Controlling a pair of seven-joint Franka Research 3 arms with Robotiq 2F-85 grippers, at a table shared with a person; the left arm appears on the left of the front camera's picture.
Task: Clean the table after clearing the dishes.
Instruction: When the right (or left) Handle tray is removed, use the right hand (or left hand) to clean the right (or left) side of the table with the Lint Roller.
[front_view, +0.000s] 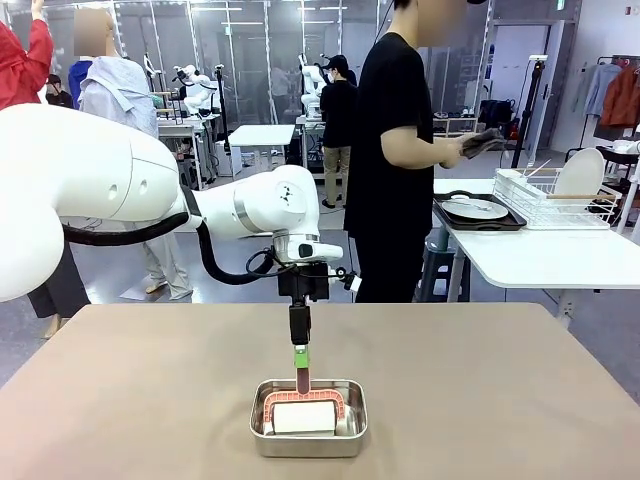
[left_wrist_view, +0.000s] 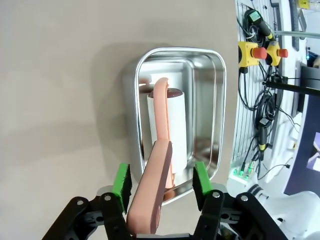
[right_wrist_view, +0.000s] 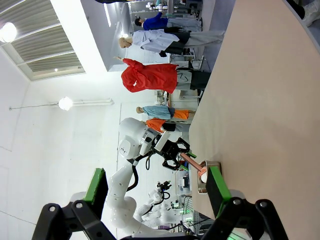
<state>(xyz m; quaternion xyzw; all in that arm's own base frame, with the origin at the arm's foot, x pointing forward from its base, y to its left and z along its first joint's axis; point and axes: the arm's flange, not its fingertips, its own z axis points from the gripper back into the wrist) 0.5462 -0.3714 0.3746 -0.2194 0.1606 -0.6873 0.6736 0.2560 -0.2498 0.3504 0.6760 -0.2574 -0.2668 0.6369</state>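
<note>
- Left wrist view: my left gripper (left_wrist_view: 161, 179) straddles the pink handle (left_wrist_view: 150, 200) of the lint roller (left_wrist_view: 176, 125), pads not yet pinching; I'd centre, then squeeze.
- Right gripper (right_wrist_view: 157, 192) gapes, empty.

White arm (front_view: 260, 205), black cable (front_view: 215, 262), green-padded jaws

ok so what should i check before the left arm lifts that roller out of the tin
1. Pink handle between the left gripper pads: ok.
2. Pads clamped on the handle: not ok, gaps show on both sides.
3. White roll free inside the steel tin: cannot tell.
4. Right gripper open, far from the tin: ok.
5. Person back from the table: ok, standing at the side table.
6. Dishes cleared: ok, a plate sits on a dark tray on that side table.
</note>
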